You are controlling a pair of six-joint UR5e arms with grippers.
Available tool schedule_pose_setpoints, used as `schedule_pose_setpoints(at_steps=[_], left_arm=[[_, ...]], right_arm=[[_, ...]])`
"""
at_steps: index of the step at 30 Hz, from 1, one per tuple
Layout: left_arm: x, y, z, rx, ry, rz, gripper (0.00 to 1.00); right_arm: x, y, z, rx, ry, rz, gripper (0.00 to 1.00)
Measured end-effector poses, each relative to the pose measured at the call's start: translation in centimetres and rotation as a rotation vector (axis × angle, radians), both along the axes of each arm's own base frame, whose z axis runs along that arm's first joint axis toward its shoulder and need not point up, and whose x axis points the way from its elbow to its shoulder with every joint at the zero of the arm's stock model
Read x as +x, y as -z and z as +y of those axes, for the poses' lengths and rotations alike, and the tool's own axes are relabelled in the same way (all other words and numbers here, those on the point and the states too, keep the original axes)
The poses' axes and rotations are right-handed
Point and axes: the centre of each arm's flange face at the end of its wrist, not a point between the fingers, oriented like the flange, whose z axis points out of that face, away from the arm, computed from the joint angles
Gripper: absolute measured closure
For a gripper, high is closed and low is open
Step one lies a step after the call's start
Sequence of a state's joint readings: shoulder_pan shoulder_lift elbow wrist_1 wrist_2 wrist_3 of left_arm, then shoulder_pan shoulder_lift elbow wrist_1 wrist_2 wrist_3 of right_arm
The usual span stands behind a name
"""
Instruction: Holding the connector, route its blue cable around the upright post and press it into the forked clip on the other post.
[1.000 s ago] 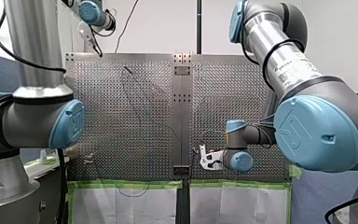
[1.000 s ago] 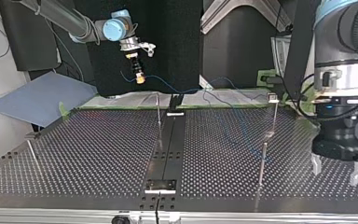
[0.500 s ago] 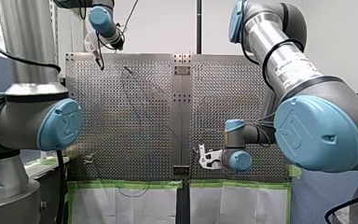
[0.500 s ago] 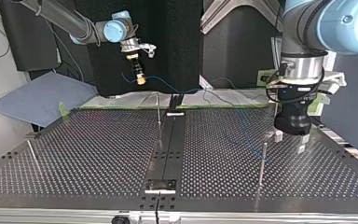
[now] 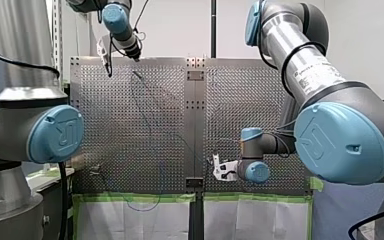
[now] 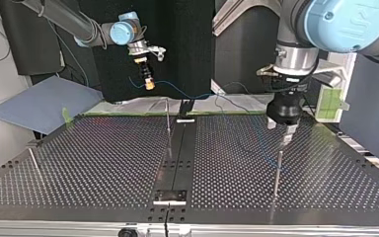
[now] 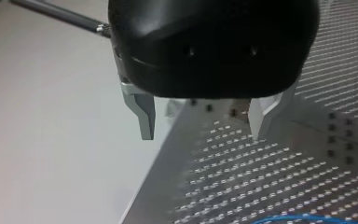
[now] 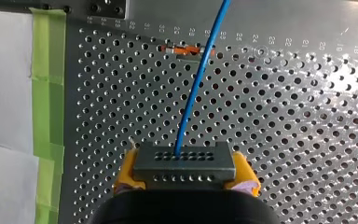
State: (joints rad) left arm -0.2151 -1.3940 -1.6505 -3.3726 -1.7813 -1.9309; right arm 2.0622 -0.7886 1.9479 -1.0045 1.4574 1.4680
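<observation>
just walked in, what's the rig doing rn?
My right gripper is clamped on the connector, held up off the perforated table, with the blue cable trailing from it. My left gripper is open and empty, hovering over the table near a thin post.

Right gripper [image 8: 185, 171] is clamping the connector [image 8: 185, 164] between its yellow pads [image 8: 127, 173], one pad showing at each side of the grey block. The connector is showing two rows of small holes. The blue cable [image 8: 193, 93] is leaving the upper row and running ahead of the gripper over the perforated table [image 8: 284, 116], crossing a small orange-marked part [image 8: 179, 48] near a printed number row. Green tape [image 8: 49, 93] is edging the table, with white sheets [image 8: 4, 70] lying beside it.
</observation>
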Motion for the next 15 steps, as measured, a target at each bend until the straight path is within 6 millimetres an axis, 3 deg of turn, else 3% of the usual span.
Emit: schedule_pose_setpoints(at_steps=[15], left_arm=[[-1.7,1.2,0.7,0.185,-0.033,0.143,0.00]], right_arm=[[0.3,0.0,0.2,0.000,-0.006,-0.001,1.00]])
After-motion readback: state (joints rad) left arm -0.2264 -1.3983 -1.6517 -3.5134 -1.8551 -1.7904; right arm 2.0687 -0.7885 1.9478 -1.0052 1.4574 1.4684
